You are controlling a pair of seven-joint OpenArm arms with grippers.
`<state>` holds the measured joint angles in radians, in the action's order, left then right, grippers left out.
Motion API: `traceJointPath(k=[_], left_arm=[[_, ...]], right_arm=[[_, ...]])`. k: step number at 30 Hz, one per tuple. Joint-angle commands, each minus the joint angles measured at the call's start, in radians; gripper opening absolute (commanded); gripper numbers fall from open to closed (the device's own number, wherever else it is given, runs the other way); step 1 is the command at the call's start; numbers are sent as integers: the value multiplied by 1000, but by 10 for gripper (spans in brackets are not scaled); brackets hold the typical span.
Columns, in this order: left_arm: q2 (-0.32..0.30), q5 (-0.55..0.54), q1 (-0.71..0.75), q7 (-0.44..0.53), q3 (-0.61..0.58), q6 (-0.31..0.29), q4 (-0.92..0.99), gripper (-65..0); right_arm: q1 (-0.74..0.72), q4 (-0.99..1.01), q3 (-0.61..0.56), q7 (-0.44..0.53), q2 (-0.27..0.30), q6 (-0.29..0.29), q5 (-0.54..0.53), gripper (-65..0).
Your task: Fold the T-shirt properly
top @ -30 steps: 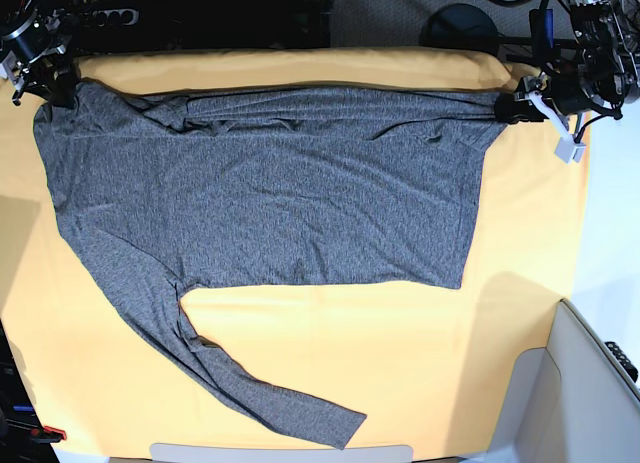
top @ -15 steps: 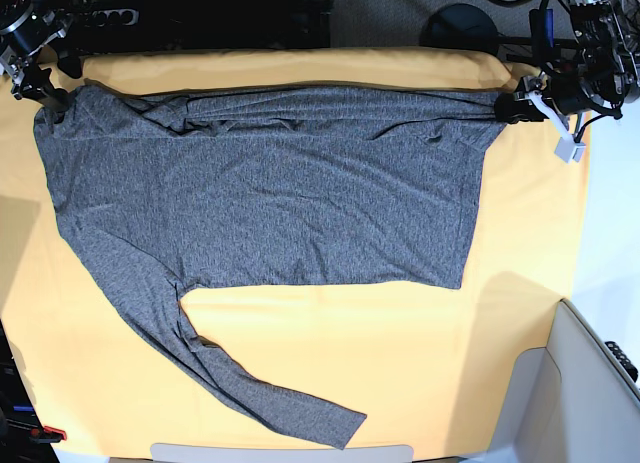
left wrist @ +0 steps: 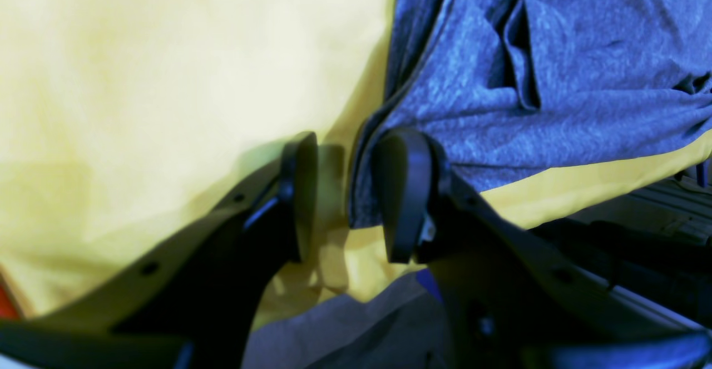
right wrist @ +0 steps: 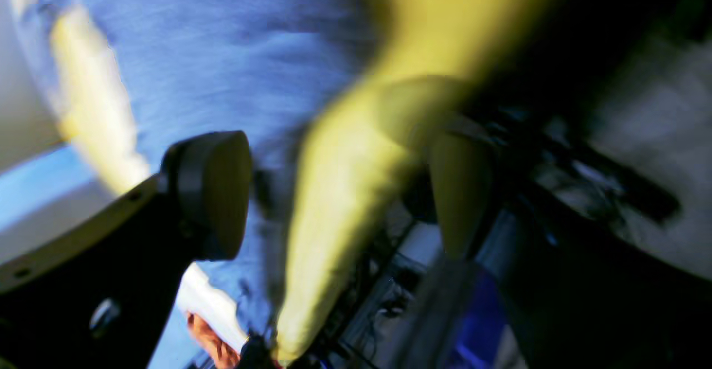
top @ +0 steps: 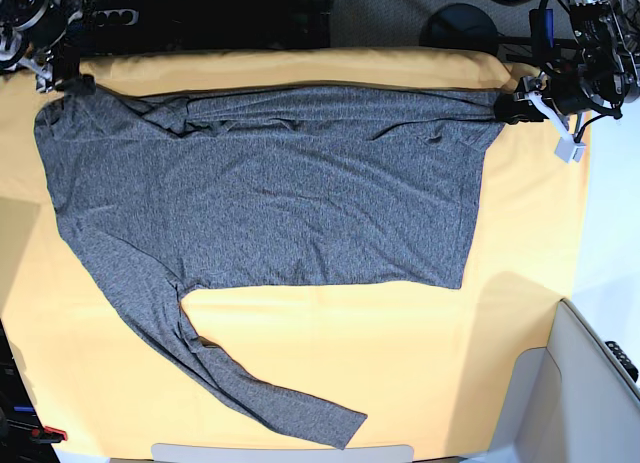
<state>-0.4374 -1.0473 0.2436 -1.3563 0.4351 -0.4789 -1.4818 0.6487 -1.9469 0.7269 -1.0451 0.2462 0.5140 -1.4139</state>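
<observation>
One fold only appears in place: T-shirt (top: 270,203) lies spread on the yellow-orange table cloth (top: 400,363), doubled over along the cloth's far edge. Left to do, by judgement: loose sleeve (top: 220,373) trailing toward the cloth's near edge, then cross folds. Left gripper (left wrist: 345,191): jaws apart, straddling a shirt corner, not clamped. Right gripper (right wrist: 339,191): jaws wide apart, holding nothing. Grey bin (top: 590,383) beside the cloth's near corner obstructs nothing.

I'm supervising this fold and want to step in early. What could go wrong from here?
The left tool straddles the T-shirt hem with table cloth between its parted jaws; closing might pinch both layers. The sleeve trails toward the near table edge and could drag off during a fold. Bunched folds along the far edge may get creased in.
</observation>
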Motion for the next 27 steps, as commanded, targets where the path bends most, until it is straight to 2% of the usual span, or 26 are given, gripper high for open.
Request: traceJointPath(k=[1, 6, 14, 20, 27], left_arm=[[-13, 31, 1, -12, 6, 4, -7, -436], [-13, 31, 1, -12, 6, 4, -7, -436], [-13, 29, 3, -12, 6, 4, -7, -436], [-11, 29, 3, -10, 6, 4, -7, -436], [-11, 29, 3, -7, 6, 4, -7, -436]], right_arm=[[-7, -41, 10, 1, 14, -19, -26, -169], [-14, -64, 10, 1, 6, -19, 58, -176], [-82, -59, 7, 1, -9, -19, 241, -271], [-145, -56, -33, 1, -37, -19, 336, -274], [-212, -42, -128, 1, -78, -19, 526, -274]])
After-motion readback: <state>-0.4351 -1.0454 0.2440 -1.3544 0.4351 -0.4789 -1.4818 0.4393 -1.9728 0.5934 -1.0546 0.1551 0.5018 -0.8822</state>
